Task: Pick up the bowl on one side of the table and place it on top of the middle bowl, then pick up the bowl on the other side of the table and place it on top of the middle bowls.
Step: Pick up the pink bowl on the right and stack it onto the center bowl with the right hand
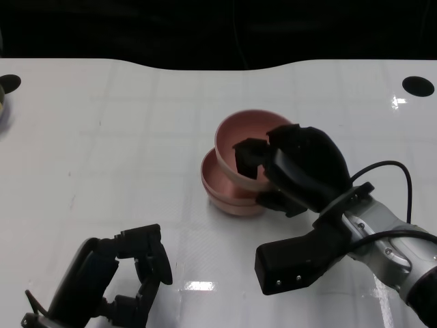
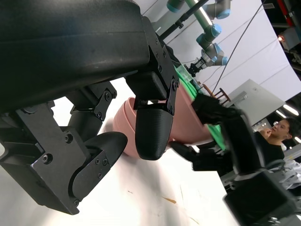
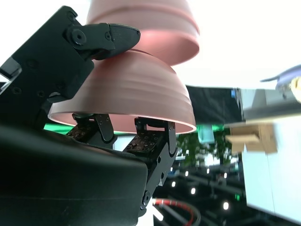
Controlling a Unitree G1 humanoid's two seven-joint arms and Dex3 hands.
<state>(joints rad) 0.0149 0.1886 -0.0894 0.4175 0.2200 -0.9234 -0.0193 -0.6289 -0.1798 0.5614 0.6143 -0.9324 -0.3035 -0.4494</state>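
A pink bowl [image 1: 240, 140] is tilted above the pink bowl stack [image 1: 229, 198] at the table's middle, its lower edge at the stack's rim. My right hand [image 1: 300, 167] grips this bowl by its right rim, with fingers [image 1: 249, 156] inside it. In the right wrist view the held bowl [image 3: 127, 94] fills the centre, pinched by my fingers [image 3: 103, 35], with the stack [image 3: 146, 23] beyond it. My left hand [image 1: 126, 273] hovers near the table's front left, holding nothing. The left wrist view shows its fingers [image 2: 150, 127] closed, with the bowls [image 2: 186, 125] and right hand [image 2: 221, 136] behind.
The white table [image 1: 123, 137] has a black round hole [image 1: 418, 85] at the far right and another [image 1: 10, 83] at the far left. A person [image 2: 277, 136] sits beyond the table in the left wrist view.
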